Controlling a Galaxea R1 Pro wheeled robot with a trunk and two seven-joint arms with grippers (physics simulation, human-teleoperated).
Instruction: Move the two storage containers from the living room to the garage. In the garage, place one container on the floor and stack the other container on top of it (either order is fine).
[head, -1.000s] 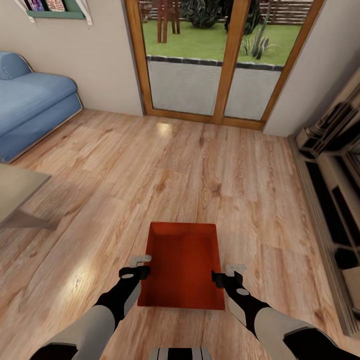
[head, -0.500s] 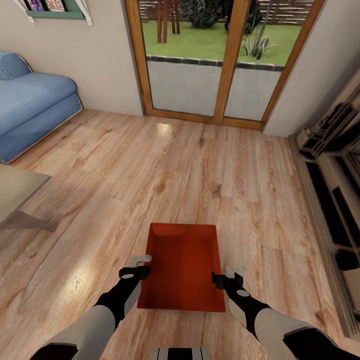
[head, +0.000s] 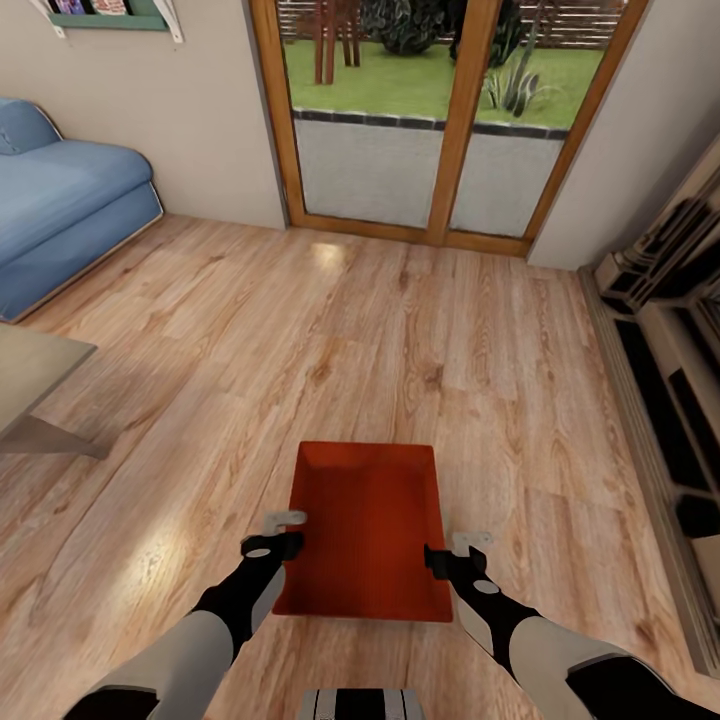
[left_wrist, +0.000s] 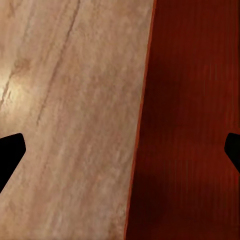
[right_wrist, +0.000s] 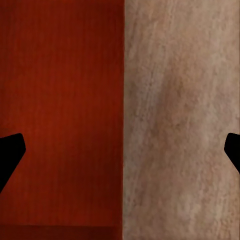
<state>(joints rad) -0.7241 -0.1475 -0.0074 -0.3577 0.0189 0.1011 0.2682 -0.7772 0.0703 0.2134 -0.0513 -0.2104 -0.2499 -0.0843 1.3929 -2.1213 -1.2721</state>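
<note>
- One orange-red storage container (head: 366, 530) sits open-topped on the light wood plank floor (head: 400, 330) of the living room, directly ahead of the robot.
- The left gripper (head: 283, 531) straddles the container's left wall, jaws spread wide apart, one fingertip (left_wrist: 10, 155) over the floor and the other inside the bin.
- The right gripper (head: 452, 549) straddles the right wall likewise, jaws apart.
- A blue sofa (head: 60, 215) stands far left; wood-framed glass doors (head: 440, 120) face ahead.

Container (head: 365, 535) on floor (head: 400, 330) between both arms, sofa (head: 60, 215) far left
</note>
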